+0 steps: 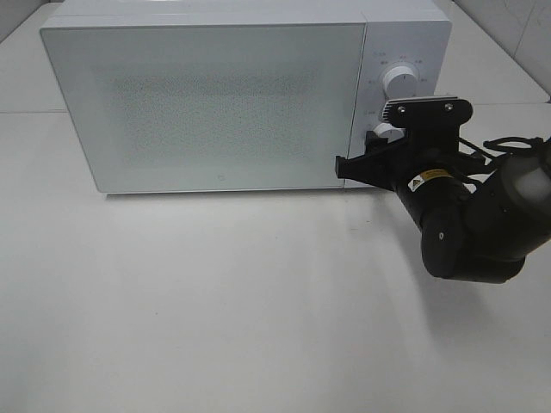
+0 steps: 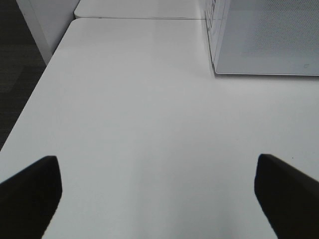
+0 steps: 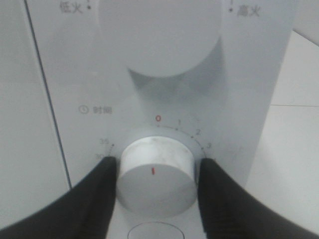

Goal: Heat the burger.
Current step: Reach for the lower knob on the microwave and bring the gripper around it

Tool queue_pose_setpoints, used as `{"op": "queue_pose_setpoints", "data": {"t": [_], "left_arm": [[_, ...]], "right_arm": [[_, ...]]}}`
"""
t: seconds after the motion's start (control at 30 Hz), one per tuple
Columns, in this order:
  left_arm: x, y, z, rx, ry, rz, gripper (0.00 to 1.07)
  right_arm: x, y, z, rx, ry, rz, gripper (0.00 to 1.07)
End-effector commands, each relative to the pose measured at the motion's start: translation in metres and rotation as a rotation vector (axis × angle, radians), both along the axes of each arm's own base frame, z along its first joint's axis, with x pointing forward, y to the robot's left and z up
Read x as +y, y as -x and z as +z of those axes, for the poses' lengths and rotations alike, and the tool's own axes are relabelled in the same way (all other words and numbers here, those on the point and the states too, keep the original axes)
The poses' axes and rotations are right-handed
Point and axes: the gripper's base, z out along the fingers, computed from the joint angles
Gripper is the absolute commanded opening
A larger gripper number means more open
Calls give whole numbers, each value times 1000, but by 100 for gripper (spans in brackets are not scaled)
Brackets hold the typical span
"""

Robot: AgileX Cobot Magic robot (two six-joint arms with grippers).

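1. The left gripper (image 2: 158, 194) hangs over the bare white table (image 2: 134, 114). Its two dark fingers (image 2: 30, 199) stand wide apart and hold nothing.
2. From that wrist camera, a corner of the microwave (image 2: 269, 40) shows at the far edge of the table, well apart from the gripper.
3. In the high view the white microwave takes up the back of the table. Its speckled door (image 1: 215, 103) is shut and fills most of the front.
4. The burger is not visible in any view. The frosted door lets nothing through, so I cannot tell where it is.
5. Right of the door is the control strip, with an upper knob (image 1: 399, 77) and a timer knob (image 3: 157, 179) below it.
6. The right gripper (image 3: 157, 167) has closed on the timer knob, with one black finger (image 3: 102, 189) against each side of it.
7. The red mark on the knob's face sits at the top, in line with the red 0 on the dial.
8. The right arm (image 1: 482, 224) reaches in from the right side of the table, and its wrist is level with the lower part of the control strip.
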Motion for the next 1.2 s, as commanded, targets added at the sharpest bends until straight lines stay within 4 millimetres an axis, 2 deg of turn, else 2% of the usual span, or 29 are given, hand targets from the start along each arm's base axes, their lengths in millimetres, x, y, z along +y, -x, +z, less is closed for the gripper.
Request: {"op": "queue_pose_setpoints", "data": {"t": [0.03,0.07,0.1,0.17,0.23,0.67,0.73,0.77,0.83,0.87,0.93,0.97,1.03,1.07,1.1,1.17,1.2], "left_arm": [[0,2,1,-27,1,3,98],[0,2,1,-27,1,3,98],[0,2,1,-27,1,3,98],[0,2,1,-27,1,3,98],[0,2,1,-27,1,3,98],[0,2,1,-27,1,3,98],[0,2,1,-27,1,3,98],[0,2,1,-27,1,3,98],[0,2,1,-27,1,3,98],[0,2,1,-27,1,3,98],[0,2,1,-27,1,3,98],[0,2,1,-27,1,3,98],[0,2,1,-27,1,3,98],[0,2,1,-27,1,3,98],[0,2,1,-27,1,3,98],[0,2,1,-27,1,3,98],[0,2,1,-27,1,3,98]], "right_arm": [[-1,-4,14,-136,-6,-4,31],[-1,-4,14,-137,-5,-3,19],[-1,-4,14,-137,-5,-3,19],[-1,-4,15,-145,0,-3,6],[-1,-4,16,-159,4,-6,3],[-1,-3,21,-195,-21,-6,3],[0,-3,22,-194,-174,1,3],[0,-3,22,-194,-174,1,3],[0,-3,22,-187,-356,4,3],[0,-3,22,-187,-356,4,3],[1,-3,23,-186,-533,10,3],[1,-3,23,-186,-533,10,3],[2,-3,27,-211,-713,33,3],[2,-3,27,-211,-713,33,3],[3,-4,29,-210,-843,38,3],[3,-6,30,-212,-911,42,3],[5,-8,32,-213,-1014,53,3]]}}
